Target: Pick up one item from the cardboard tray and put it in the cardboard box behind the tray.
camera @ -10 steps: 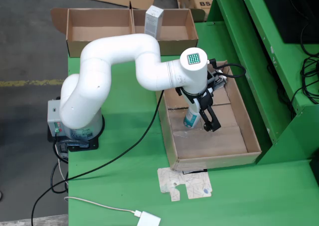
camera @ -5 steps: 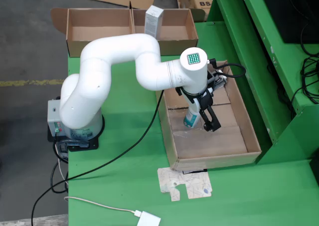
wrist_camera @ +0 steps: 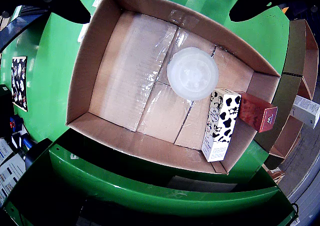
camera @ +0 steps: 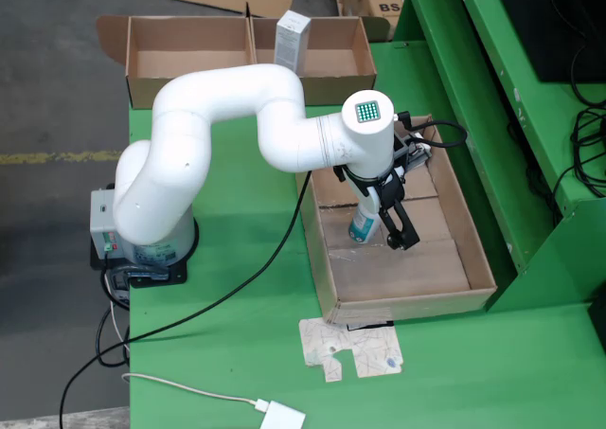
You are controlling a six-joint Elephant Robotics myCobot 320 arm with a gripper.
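- Across the last second nothing has shifted in the fixed view: our arm [camera: 237, 116] keeps the same bend and our claw [camera: 386, 228] hangs in the same spot inside the cardboard tray [camera: 478, 259]. We read that as a pause over the target, not a grasp in progress.
- Our claw stands apart. In the riding view its two dark fingertips [wrist_camera: 65, 6] sit at the top corners, wide of each other, with nothing between them.
- The cup [wrist_camera: 192, 73], seen from above as a pale round lid, lies straight below the claw, standing on the tray floor. In the fixed view the same cup [camera: 363, 224] shows a teal and white side just beside the fingers.
- Off to one side of the claw, against the tray wall, stand a cow-patterned carton [wrist_camera: 220, 123] and a red box [wrist_camera: 258, 112], touching or nearly so.
- From these angles we cannot tell whether the fingers already reach down past the lid or stop above it.
- The cardboard box [camera: 246, 60] sits well beyond the claw at the far edge of the green bench [camera: 237, 353], with a white carton [camera: 292, 41] upright near its divider.
- In our judgement the pick is not yet made; the task waits on a descent and a closing around the cup.
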